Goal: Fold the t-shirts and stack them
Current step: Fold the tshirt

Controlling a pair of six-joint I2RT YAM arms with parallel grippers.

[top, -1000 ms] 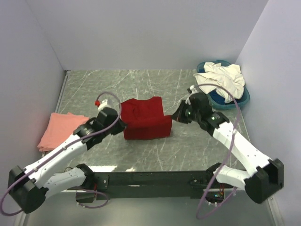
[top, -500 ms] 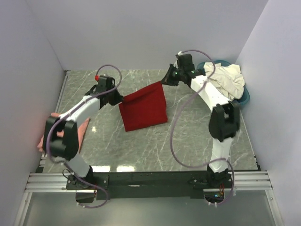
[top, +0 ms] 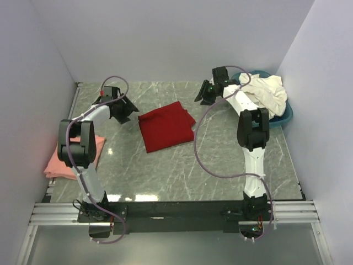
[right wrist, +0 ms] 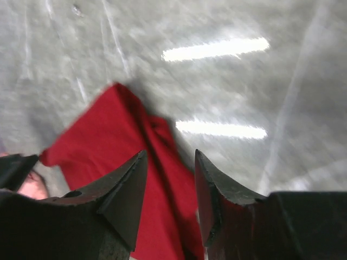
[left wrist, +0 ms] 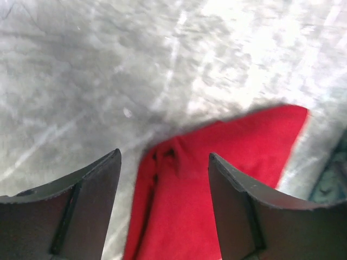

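Observation:
A deep red t-shirt (top: 165, 125) lies folded flat on the grey marble table (top: 182, 171), free of both grippers. My left gripper (top: 128, 114) hovers open just off the shirt's left corner; in the left wrist view the red cloth (left wrist: 217, 179) lies below the spread fingers. Off the far right corner my right gripper (top: 199, 95) is open too, with the same shirt (right wrist: 108, 141) beneath it in the right wrist view. A salmon-pink t-shirt (top: 62, 160) lies folded at the left edge, partly behind the left arm. Cream-white t-shirts (top: 263, 94) are heaped at the back right.
The cream heap sits in a round blue basin (top: 278, 118) in the back right corner. White walls close the table at the back and both sides. The black rail with the arm bases (top: 176, 212) runs along the near edge.
Both grippers have opened and let go of the red shirt's corners, drawing slightly outward. The shirt, held up and stretched before, now lies flat on the table.

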